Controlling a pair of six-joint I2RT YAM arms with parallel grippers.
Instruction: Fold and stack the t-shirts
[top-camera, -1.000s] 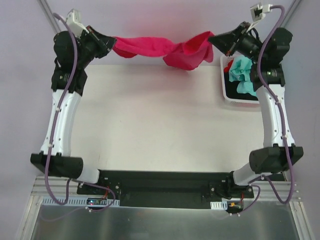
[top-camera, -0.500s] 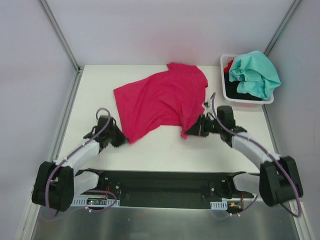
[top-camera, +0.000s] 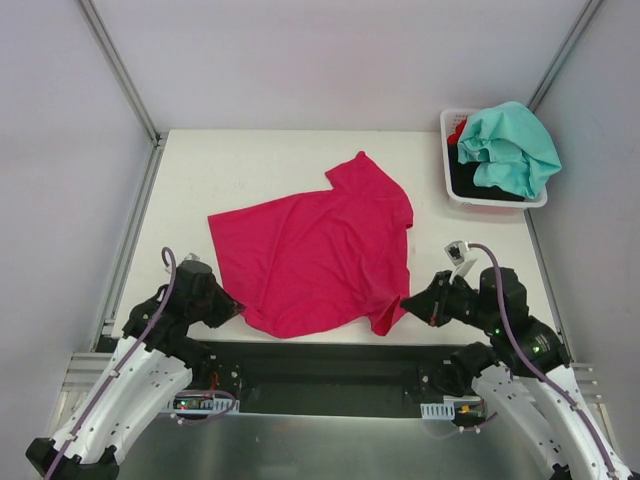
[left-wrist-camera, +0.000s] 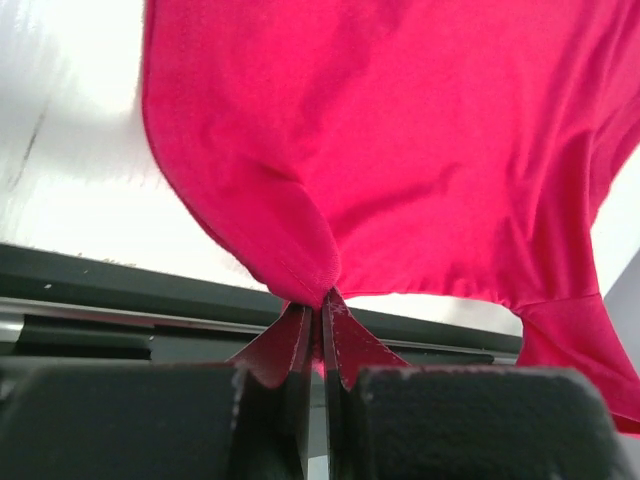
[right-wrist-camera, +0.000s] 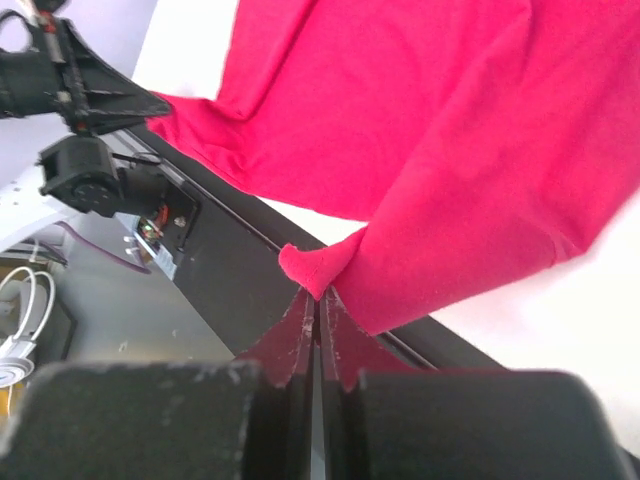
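Observation:
The magenta-pink t-shirt (top-camera: 320, 255) lies spread across the white table, its near hem at the front edge. My left gripper (top-camera: 238, 307) is shut on the shirt's near left corner (left-wrist-camera: 315, 275). At the near right corner (right-wrist-camera: 320, 268) my right gripper (top-camera: 404, 304) pinches the cloth, also shut. A teal-mint t-shirt (top-camera: 510, 145) is heaped on top of the white basket (top-camera: 448, 185) at the back right, with black (top-camera: 470, 180) and red (top-camera: 458, 130) cloth under it.
The black base rail (top-camera: 330, 365) runs along the table's near edge, just under both grippers. Metal frame posts (top-camera: 120, 70) rise at the back corners. Bare white tabletop (top-camera: 480, 240) lies between the shirt and the basket.
Both arms came from the far back, where the shirt hung bunched between them, to the table's near edge, dragging it down flat and spreading it over the table.

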